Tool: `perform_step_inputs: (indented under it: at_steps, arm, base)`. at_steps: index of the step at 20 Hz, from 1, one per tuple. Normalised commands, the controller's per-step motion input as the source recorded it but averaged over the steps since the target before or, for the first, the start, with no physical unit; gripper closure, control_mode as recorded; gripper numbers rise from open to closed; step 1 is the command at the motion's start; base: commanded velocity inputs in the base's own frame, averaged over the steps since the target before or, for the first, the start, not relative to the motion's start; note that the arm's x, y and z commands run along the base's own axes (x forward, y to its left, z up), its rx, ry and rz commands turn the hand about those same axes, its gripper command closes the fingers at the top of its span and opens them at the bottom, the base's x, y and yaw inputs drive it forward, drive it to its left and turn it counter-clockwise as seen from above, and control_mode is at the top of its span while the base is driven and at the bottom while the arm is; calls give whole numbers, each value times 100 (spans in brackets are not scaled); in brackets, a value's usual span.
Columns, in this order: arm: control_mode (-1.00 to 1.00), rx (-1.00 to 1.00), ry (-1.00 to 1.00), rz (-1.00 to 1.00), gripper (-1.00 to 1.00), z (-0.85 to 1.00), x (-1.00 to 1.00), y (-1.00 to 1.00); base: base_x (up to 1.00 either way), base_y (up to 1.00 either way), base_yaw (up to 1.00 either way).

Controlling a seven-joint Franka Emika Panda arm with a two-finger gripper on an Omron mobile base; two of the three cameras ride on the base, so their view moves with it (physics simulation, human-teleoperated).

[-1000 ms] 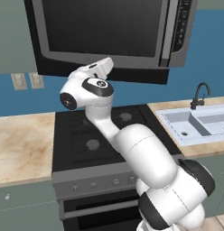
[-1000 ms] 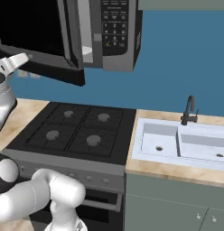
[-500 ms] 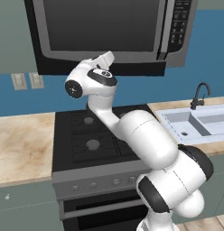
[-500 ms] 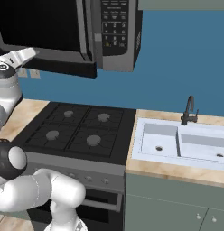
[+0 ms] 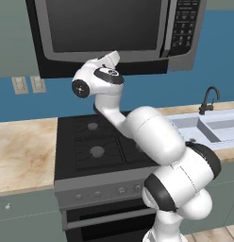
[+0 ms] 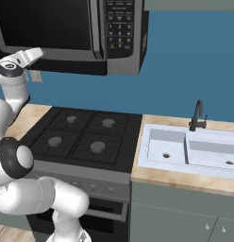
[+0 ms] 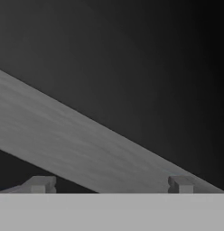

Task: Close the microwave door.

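Observation:
The microwave [image 5: 182,35] hangs above the stove, its keypad strip [image 6: 121,24] on the right. The microwave door [image 5: 104,29] with its dark glass window lies flush or nearly flush against the box [image 6: 48,22]. My gripper [image 5: 111,58] sits right at the door's lower edge [image 6: 33,54], pointing at it. In the hand view the dark glass [image 7: 132,67] and the door's grey border [image 7: 64,140] cross close in front of the gripper [image 7: 109,185]. Its fingertips [image 7: 39,184] stand far apart, open, with nothing between them.
A black four-burner stove [image 5: 97,142] with an oven door [image 6: 102,215] stands below the arm. A sink [image 6: 189,151] with a dark faucet [image 6: 198,116] lies to the right. Wooden counter [image 5: 22,153] runs to the left, under two wall outlets [image 5: 28,85].
The door has swung from ajar back against the microwave front. My hand has followed it toward the wall and a little to the right.

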Motion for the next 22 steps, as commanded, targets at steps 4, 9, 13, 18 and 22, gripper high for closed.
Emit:
perform_step_inputs:
  at_steps: [4, 9, 13, 18, 22]
  arm:
    - [-100, 0, 0, 2, -100, 0, 17, -8]
    - [-100, 0, 1, 1, -100, 0, 13, -5]
    - [-100, 0, 1, 0, -100, 0, 19, -3]
    - [-100, 0, 1, 0, -100, 0, 23, -7]
    - [-100, 0, 0, 0, -100, 3, 1, -4]
  base:
    - [0, 0, 0]
    - [0, 0, 0]
    - [0, 0, 0]
    - [0, 0, 0]
    - [0, 0, 0]
